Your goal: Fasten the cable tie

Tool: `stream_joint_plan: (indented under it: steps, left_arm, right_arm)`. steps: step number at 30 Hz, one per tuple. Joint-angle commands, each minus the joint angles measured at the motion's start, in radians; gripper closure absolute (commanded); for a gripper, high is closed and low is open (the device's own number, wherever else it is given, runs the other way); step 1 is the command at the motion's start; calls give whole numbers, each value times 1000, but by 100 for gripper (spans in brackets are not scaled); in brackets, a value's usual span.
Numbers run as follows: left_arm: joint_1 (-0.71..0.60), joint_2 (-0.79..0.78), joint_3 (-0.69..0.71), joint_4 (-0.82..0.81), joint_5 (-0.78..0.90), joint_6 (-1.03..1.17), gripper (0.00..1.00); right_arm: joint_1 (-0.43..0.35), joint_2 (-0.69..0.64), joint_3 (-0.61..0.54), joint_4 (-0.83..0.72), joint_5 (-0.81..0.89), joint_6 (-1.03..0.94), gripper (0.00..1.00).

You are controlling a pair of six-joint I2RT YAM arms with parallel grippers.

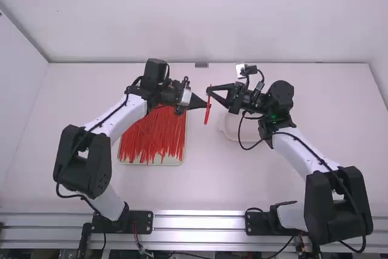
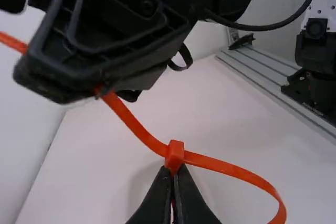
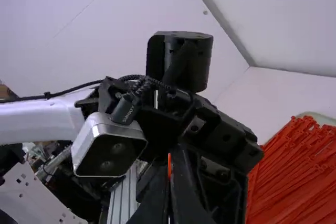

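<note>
One orange-red cable tie (image 1: 207, 112) hangs between my two grippers above the table's middle. In the left wrist view my left gripper (image 2: 171, 182) is shut on the tie just under its square head (image 2: 175, 153). From the head the strap (image 2: 131, 121) rises to my right gripper (image 2: 100, 92), and a looped end (image 2: 262, 184) curves away on the other side. My left gripper (image 1: 199, 103) comes in from the left and my right gripper (image 1: 210, 92) meets it from the right. My right gripper (image 3: 168, 195) is shut on a thin sliver of the tie (image 3: 169, 163).
A pile of spare red cable ties (image 1: 151, 134) (image 3: 294, 177) lies on a pale tray (image 1: 182, 161) under the left arm. A white container (image 1: 230, 128) sits below the right gripper. An aluminium rail (image 2: 273, 85) runs along the table's near edge.
</note>
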Motion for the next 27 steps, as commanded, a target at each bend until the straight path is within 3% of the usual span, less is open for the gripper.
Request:
stream_joint_plan:
  steps: [1,27]
  left_arm:
    - [-11,16,-55,-23,-114,-7,98]
    - [-11,16,-216,-13,-175,-15,98]
  right_arm:
    - [3,-26,34,47,25,26,100]
    - [2,-26,34,76,25,51,100]
